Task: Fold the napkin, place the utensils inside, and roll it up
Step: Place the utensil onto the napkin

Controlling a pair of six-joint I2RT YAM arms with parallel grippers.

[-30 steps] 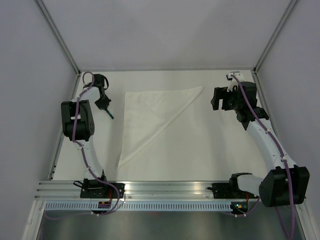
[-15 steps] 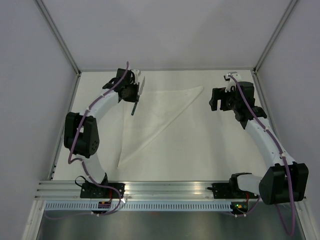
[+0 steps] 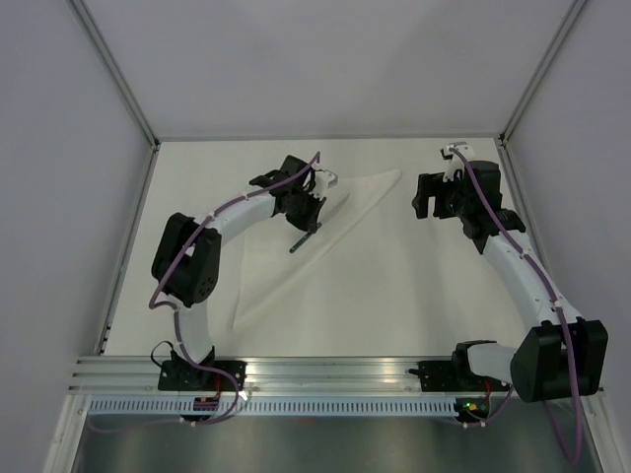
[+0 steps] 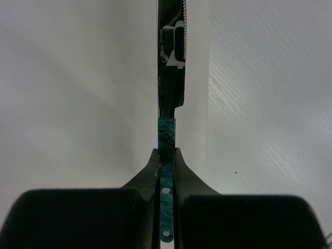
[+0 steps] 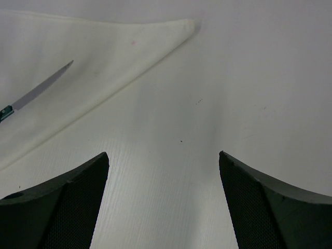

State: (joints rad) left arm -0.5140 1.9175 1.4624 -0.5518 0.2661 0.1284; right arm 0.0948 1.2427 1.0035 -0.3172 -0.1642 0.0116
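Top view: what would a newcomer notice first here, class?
A white napkin, folded into a triangle, lies flat in the middle. The left end effector is shut on a teal-handled knife above it. The right end effector hangs open beside the napkin's far right corner.

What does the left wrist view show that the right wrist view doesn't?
Only left wrist: the left end effector shut on the knife by its teal handle, blade seen from its flat side. Only right wrist: the right end effector open above bare table, and one pointed corner of the napkin. Both: the knife above the white napkin, with table beside it.
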